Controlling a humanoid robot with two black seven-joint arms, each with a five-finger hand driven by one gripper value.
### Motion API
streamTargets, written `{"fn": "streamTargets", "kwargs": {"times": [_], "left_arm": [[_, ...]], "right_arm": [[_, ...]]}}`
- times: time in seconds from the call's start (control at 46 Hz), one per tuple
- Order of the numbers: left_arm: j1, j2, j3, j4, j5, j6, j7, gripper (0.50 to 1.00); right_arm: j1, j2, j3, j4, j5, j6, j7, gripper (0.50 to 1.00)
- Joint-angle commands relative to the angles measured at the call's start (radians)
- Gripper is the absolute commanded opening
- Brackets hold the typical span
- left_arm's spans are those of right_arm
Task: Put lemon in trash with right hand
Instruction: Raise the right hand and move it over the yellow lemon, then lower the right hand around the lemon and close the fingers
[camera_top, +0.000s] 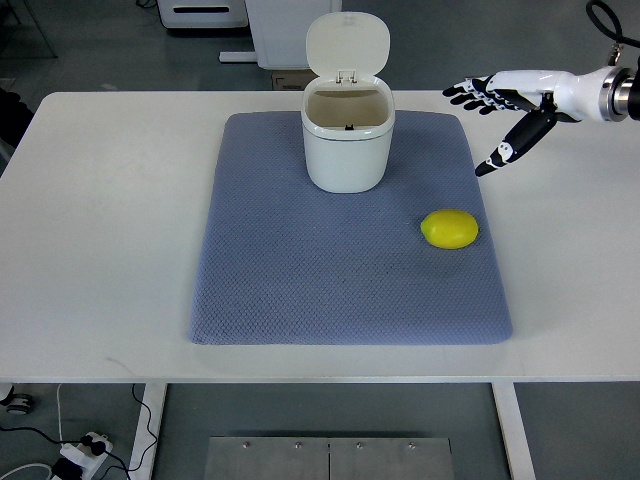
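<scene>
Yellow lemon (449, 229) on the right part of a blue-grey mat (300, 290), near its right edge, lying free and untouched. White bin (346, 140) at the mat's far middle, upright, lid (347, 46) flipped up and back, mouth open, beige inside, dark small spot at the inner front wall. Well apart from the lemon, up and to its left.

Right hand (505, 110) in from the picture's right edge, above the white table (100, 200), just past the mat's far right corner. White shell, black fingertips. Fingers (470, 93) spread and stretched toward the left, thumb pointed down toward the mat's edge; released, holding nothing. Clear of both lemon and bin; lemon nearer the camera and a little to the left of it. Grey wrist cuff and black cable at the top right corner.

Mat flat, quilted in texture, corners rounded, covering the table's middle. Bare white top all around.

Left hand out of sight.

Beyond the table: grey floor, white cabinet bases. Below the near edge: table legs, a metal plate, a power strip (82, 448) with cables at the lower left.
</scene>
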Motion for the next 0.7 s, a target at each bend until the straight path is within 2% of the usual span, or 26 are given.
{"fn": "streamTargets", "kwargs": {"times": [0.0, 0.348, 0.478, 0.674], "left_arm": [[0.000, 0.000, 0.000, 0.000, 0.000, 0.000, 0.000, 1.000], [0.000, 0.000, 0.000, 0.000, 0.000, 0.000, 0.000, 1.000], [0.000, 0.000, 0.000, 0.000, 0.000, 0.000, 0.000, 1.000], [0.000, 0.000, 0.000, 0.000, 0.000, 0.000, 0.000, 1.000]], "right_arm": [[0.037, 0.030, -0.051, 0.014, -0.001, -0.008, -0.001, 1.000], [0.117, 0.159, -0.243, 0.077, 0.000, -0.093, -0.011, 1.000], [0.126, 0.194, -0.270, 0.096, 0.003, -0.130, -0.042, 1.000], [0.127, 0.245, -0.330, 0.104, 0.008, -0.173, -0.044, 1.000]]}}
